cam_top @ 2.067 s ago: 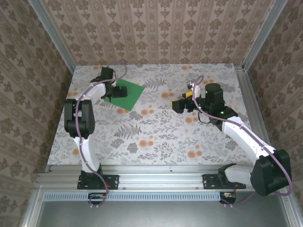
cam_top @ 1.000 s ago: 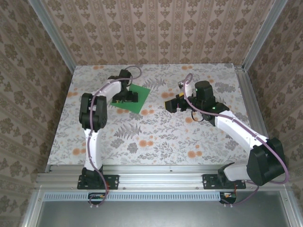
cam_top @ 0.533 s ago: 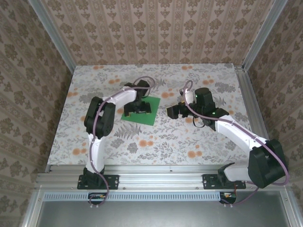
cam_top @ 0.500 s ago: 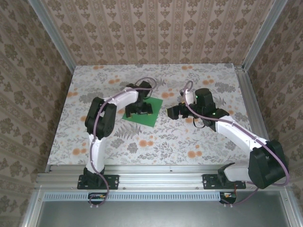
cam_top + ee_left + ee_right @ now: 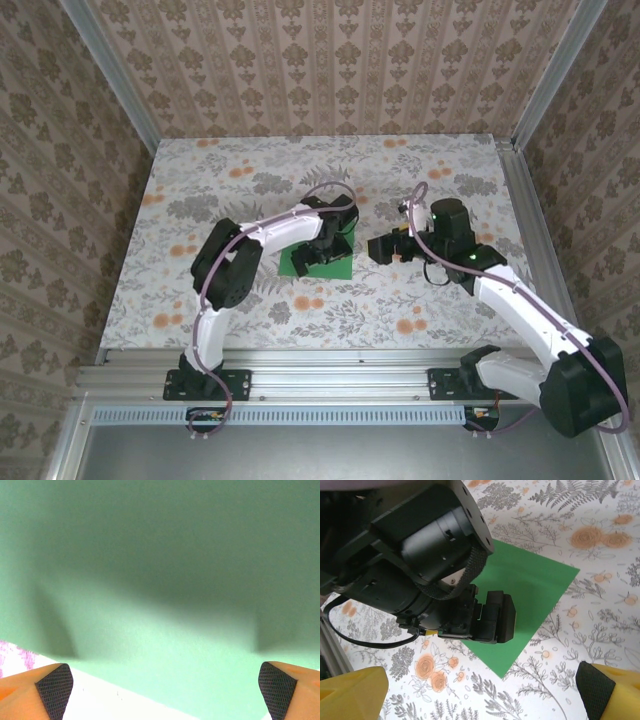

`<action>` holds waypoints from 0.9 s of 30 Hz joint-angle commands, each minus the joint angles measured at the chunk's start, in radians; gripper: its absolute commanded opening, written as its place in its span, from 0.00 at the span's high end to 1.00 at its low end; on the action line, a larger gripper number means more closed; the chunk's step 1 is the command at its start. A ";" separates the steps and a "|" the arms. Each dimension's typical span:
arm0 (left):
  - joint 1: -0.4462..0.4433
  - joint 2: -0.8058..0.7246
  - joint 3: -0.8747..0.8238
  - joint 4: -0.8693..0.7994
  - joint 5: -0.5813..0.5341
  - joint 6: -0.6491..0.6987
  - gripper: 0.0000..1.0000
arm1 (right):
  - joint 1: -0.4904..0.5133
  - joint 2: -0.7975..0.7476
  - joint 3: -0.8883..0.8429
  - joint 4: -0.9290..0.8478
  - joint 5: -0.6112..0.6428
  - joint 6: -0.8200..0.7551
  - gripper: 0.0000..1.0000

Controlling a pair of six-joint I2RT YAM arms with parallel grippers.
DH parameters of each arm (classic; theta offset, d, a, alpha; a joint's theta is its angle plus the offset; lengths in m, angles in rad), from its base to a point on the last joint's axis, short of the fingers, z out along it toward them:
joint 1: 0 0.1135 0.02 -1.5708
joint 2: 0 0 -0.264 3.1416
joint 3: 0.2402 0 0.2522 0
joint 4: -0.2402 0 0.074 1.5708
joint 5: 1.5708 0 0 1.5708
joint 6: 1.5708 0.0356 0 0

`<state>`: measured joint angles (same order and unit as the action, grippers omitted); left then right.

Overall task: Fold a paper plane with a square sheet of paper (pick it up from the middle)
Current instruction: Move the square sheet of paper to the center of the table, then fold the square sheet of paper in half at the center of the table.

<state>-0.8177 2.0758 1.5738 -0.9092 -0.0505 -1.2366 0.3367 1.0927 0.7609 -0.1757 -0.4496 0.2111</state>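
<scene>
The square sheet of paper (image 5: 297, 266) is bright green and lies flat near the table's middle. My left gripper (image 5: 326, 252) stands on top of it, pointing down with its jaws spread wide. In the left wrist view the sheet of paper (image 5: 160, 580) lies close under the camera, and the left gripper (image 5: 165, 692) is open, with its fingertips (image 5: 52, 690) at the bottom corners. My right gripper (image 5: 375, 247) hovers open just right of the sheet. In its wrist view the right gripper (image 5: 480, 697) faces the sheet of paper (image 5: 532, 587) and the left gripper's black body (image 5: 425, 565). The paper plane is out of view.
The floral tabletop (image 5: 430, 170) spreads all round the sheet. Patterned walls and metal corner posts (image 5: 510, 145) close in the back and sides. A metal rail (image 5: 330, 380) runs along the near edge.
The left gripper has slid the green sheet from the back left towards the middle and the near side. The right gripper has shifted a little nearer.
</scene>
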 commanded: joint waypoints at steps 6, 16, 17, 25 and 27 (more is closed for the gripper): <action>0.080 -0.214 -0.033 -0.033 -0.104 0.232 0.00 | 0.037 0.013 0.045 -0.104 -0.033 0.193 0.00; 0.344 -0.465 -0.323 0.225 0.262 0.868 0.00 | 0.262 0.228 0.214 -0.198 0.257 0.417 0.00; 0.354 -0.480 -0.333 0.222 0.278 0.900 0.00 | 0.283 0.257 0.241 -0.216 0.298 0.443 0.00; 0.504 -0.585 -0.486 0.272 0.427 0.963 0.00 | 0.421 0.518 0.470 -0.342 0.562 0.578 0.00; 0.511 -0.613 -0.520 0.264 0.417 0.953 0.00 | 0.430 0.592 0.522 -0.382 0.587 0.599 0.00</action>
<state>-0.3145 1.5043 1.0931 -0.6518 0.3088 -0.3332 0.7494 1.6138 1.2160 -0.4545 0.0170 0.7368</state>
